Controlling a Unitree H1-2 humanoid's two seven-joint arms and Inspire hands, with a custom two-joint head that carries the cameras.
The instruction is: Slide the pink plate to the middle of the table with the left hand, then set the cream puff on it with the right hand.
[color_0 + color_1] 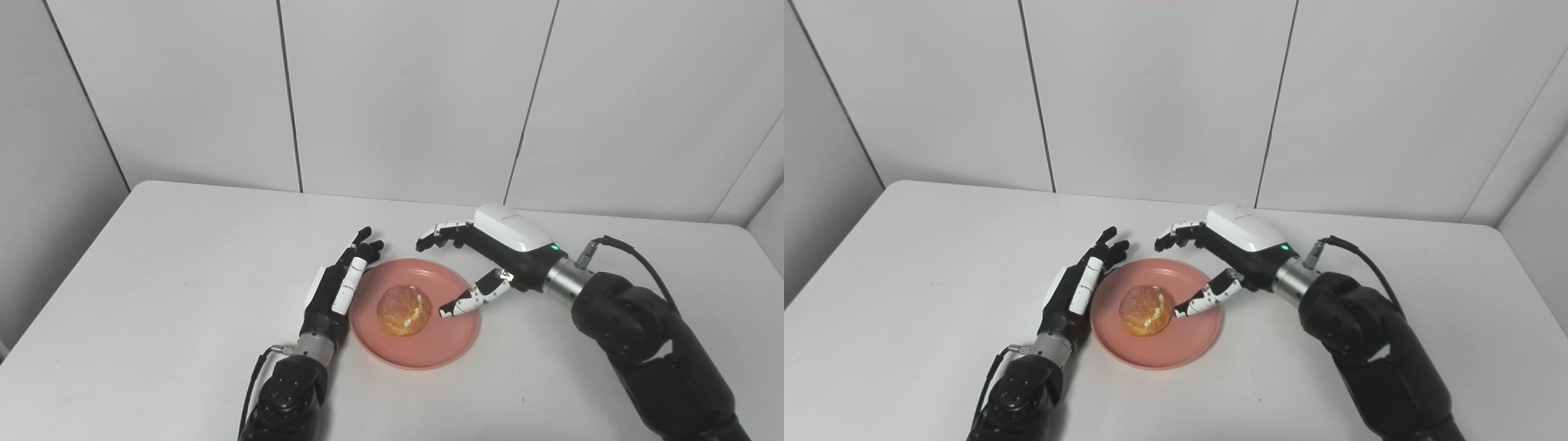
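Note:
The pink plate (429, 349) lies on the white table near its middle. The golden cream puff (403, 310) sits on the plate, a little left of its centre. My left hand (343, 282) lies flat and open against the plate's left rim, fingers stretched away from me. My right hand (484, 257) is open over the plate's far right side; its thumb (468, 300) points at the puff with a small gap, and its other fingers (438, 236) curl above the plate's far rim. It holds nothing. The same scene shows in the right eye view, with the puff (1145, 310) on the plate (1176, 349).
The white table (153, 294) runs to a panelled wall at the back. Its left edge and far right corner are in view. A cable (637, 257) loops off my right wrist.

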